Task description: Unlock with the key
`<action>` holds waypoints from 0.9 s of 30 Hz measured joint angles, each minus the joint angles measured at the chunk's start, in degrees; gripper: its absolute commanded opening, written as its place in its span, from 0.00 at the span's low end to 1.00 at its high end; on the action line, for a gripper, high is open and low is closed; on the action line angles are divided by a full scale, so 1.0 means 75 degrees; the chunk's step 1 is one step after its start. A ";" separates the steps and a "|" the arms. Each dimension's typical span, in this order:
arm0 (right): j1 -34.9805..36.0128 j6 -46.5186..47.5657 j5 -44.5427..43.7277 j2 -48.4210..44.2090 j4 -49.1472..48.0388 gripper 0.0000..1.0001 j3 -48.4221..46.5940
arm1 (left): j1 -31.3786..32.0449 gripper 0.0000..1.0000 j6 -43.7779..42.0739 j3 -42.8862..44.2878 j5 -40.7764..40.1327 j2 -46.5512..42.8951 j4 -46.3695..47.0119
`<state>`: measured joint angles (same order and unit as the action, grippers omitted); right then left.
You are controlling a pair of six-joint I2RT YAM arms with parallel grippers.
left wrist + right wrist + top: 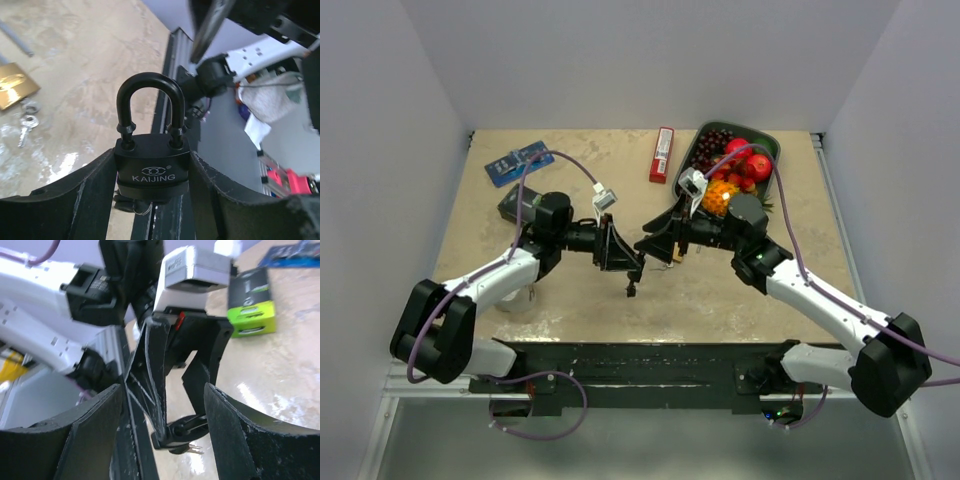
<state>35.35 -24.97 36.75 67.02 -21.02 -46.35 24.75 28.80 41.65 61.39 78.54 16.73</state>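
Left tool [152, 154] clenched on black padlock [152, 170]; fingers [85, 200] press both sides of body; padlock held in air over bench [90, 60]; shackle [150, 95] seated in both holes, pointing up in left wrist view; small metal part [192, 447] under body, cannot tell what. Right tool [162, 390] released; fingers wide, nothing between them; faces left tool. Brass-coloured lock [15, 85] lies on bench, key [26, 124] just beside it; fruit tray [772, 138] at far right.
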 measured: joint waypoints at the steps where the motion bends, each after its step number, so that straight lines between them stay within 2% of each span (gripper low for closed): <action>1: 0.0000 0.0052 0.0189 0.0015 0.0117 0.70 -0.0058 | 0.0000 0.00 0.0000 -0.0009 0.0233 -0.0012 0.0061; 5: -0.0003 0.0335 0.0822 -0.0052 0.0603 0.70 -0.0227 | 0.0000 0.00 0.0166 -0.0146 0.0933 -0.0017 0.0595; 14: 0.0000 0.0720 0.1687 0.0032 0.1046 0.69 -0.0306 | 0.0003 0.00 0.1437 -0.0670 0.1923 -0.0052 0.2454; 20: -0.0009 0.0944 0.1955 0.0175 0.1183 0.69 -0.0335 | 0.0003 0.00 0.1711 -0.0670 0.2197 -0.0061 0.2903; 27: -0.0015 0.0994 0.2256 0.0306 0.1250 0.64 -0.0335 | 0.0009 0.00 0.1906 -0.0708 0.2270 -0.0061 0.3194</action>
<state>35.24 -17.52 53.67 69.32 -11.64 -48.86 24.82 43.09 36.34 78.41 78.08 40.69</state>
